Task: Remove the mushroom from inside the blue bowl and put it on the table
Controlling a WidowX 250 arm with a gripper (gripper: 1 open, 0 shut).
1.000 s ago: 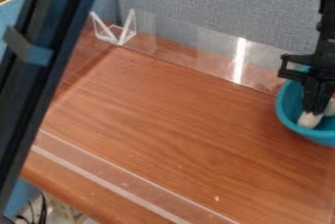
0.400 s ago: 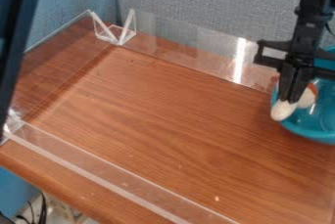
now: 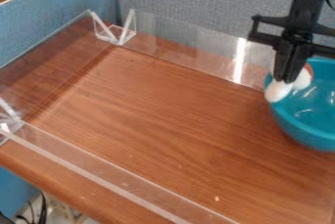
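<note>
The gripper (image 3: pixel 288 70) fingers are pinching the mushroom (image 3: pixel 279 88), which is hanging over the left rim of the blue bowl (image 3: pixel 308 120). The bowl is sitting at the right of the table (image 3: pixel 144 111). Open wood is stretching leftward, with acrylic walls (image 3: pixel 197 40) edging it.

Soft even light, pale sheen on the table (image 3: pixel 98 76), glare streaks on acrylic walls (image 3: pixel 238 60), slight blur.

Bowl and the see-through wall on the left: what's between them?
Just bare wooden table; nothing sits between the bowl and the left wall, as the camera view shows.
</note>
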